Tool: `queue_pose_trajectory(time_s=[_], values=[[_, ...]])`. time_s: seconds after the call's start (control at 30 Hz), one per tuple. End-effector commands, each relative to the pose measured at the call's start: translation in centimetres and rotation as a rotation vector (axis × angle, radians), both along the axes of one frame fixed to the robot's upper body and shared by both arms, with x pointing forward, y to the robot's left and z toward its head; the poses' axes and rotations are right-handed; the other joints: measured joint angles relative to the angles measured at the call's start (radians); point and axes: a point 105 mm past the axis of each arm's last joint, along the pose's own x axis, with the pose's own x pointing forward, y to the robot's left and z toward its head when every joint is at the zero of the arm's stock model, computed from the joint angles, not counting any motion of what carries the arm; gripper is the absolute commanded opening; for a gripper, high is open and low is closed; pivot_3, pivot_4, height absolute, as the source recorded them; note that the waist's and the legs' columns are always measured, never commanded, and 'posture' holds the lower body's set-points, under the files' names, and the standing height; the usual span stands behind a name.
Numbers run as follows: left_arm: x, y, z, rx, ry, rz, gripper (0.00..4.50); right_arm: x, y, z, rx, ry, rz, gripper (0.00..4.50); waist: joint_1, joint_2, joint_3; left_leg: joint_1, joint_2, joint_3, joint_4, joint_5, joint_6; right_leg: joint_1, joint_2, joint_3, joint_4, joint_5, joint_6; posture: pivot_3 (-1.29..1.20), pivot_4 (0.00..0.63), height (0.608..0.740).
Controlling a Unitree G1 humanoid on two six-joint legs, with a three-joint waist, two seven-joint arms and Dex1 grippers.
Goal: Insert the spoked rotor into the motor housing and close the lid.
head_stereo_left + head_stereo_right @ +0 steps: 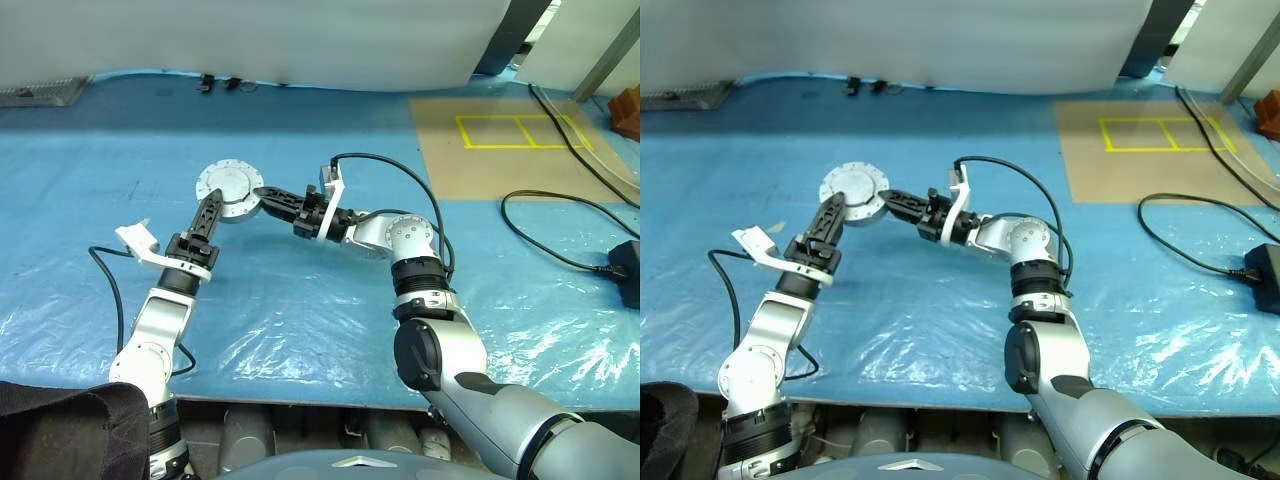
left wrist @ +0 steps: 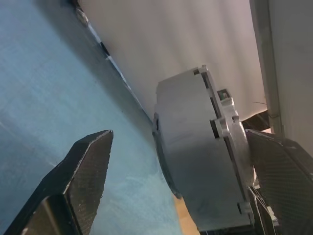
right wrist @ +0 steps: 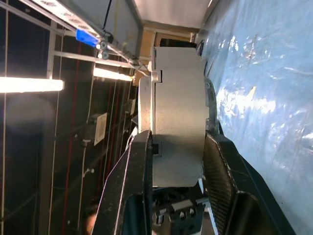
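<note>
Lab; taped board [image 1: 520,131]; blue sheeting [image 1: 300,300]

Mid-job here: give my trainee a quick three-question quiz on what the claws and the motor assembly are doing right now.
1. True or false: the left claw is clamped on the closed motor housing.
2. Which claw grips the housing? A) left B) right C) neither
3. Fill in: the housing is held above the ___ plastic sheet.

Key: 1 false, its fingers stand apart; 2 B; 3 blue.
</note>
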Motion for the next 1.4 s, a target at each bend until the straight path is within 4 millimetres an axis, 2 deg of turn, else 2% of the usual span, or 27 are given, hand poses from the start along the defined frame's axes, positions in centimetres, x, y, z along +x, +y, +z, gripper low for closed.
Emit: queue_pose_trajectory(time_s=[0.03, 0.1, 0.2, 0.3, 0.33, 0.63, 0.87, 1.37, 1.4], values=[[0.1, 0.3, 0.8, -0.014, -0.027, 0.013, 4.49, -2.8, 2.2, 3.3, 0.187, -0.067, 0.139, 1.07, 0.000, 0.000, 0.000, 0.000, 0.000, 0.000, 0.000, 0.000, 0.000, 0.000, 0.000, 0.000, 0.000, 0.000, 0.000, 0.00, 0.150, 0.740], [0.1, 0.1, 1.2, -0.038, -0.047, -0.004, 4.49, -2.9, 2.4, 3.0, 0.175, -0.062, 0.143, 1.07, 0.000, 0.000, 0.000, 0.000, 0.000, 0.000, 0.000, 0.000, 0.000, 0.000, 0.000, 0.000, 0.000, 0.000, 0.001, 0.00, 0.150, 0.740], [0.4, -1.0, 0.9, -0.016, -0.026, -0.065, 3.95, -3.2, 2.6, 2.7, 0.162, -0.060, 0.153, 1.07, 0.001, 0.000, 0.000, 0.000, 0.000, 0.000, 0.000, 0.000, 0.000, 0.000, 0.000, 0.000, 0.000, 0.000, 0.001, 0.00, 0.150, 0.740], [0.4, -1.7, 1.1, -0.027, -0.033, -0.106, 2.93, -3.4, 2.8, 2.6, 0.154, -0.067, 0.163, 1.07, 0.002, 0.000, 0.000, 0.000, 0.000, -0.001, 0.001, 0.000, 0.000, 0.000, 0.000, 0.000, 0.001, 0.001, 0.001, 0.00, 0.150, 0.740], [0.4, -1.8, 1.2, -0.031, -0.034, -0.114, 2.72, -3.4, 2.8, 2.6, 0.152, -0.069, 0.163, 1.07, 0.002, 0.000, 0.000, 0.000, -0.001, -0.001, 0.001, 0.000, 0.000, 0.000, 0.000, 0.000, 0.001, 0.001, 0.001, 0.00, 0.150, 0.740], [-0.1, -2.3, 1.2, -0.032, -0.025, -0.173, 2.65, -3.3, 2.9, 2.4, 0.142, -0.077, 0.150, 1.07, 0.002, 0.000, 0.000, 0.000, -0.001, -0.001, 0.002, 0.000, 0.000, 0.000, 0.000, 0.000, 0.002, 0.001, 0.001, 0.00, 0.150, 0.740], [-1.1, -4.1, 0.3, -0.106, 0.049, -0.318, 2.64, -3.3, 3.2, 2.4, 0.114, -0.108, 0.145, 1.07, 0.002, -0.001, 0.000, 0.000, -0.001, -0.002, 0.003, 0.000, 0.000, 0.000, 0.000, 0.000, 0.003, 0.001, 0.001, 0.00, 0.150, 0.740], [-1.7, -3.1, -2.4, -0.045, 0.198, -0.373, 2.64, -3.2, 3.2, 2.3, 0.092, -0.137, 0.143, 1.07, 0.002, -0.001, 0.000, 0.000, -0.001, -0.005, 0.009, 0.000, 0.000, 0.000, 0.000, 0.000, 0.010, 0.001, 0.001, 0.00, 0.150, 0.740], [-1.6, -3.0, -2.4, -0.047, 0.198, -0.370, 2.64, -3.2, 3.2, 2.4, 0.088, -0.142, 0.140, 1.80, 0.002, -0.001, 0.000, 0.000, -0.001, -0.005, 0.009, 0.000, 0.000, 0.001, 0.000, 0.000, 0.010, 0.001, 0.001, 0.00, 0.150, 0.740]])
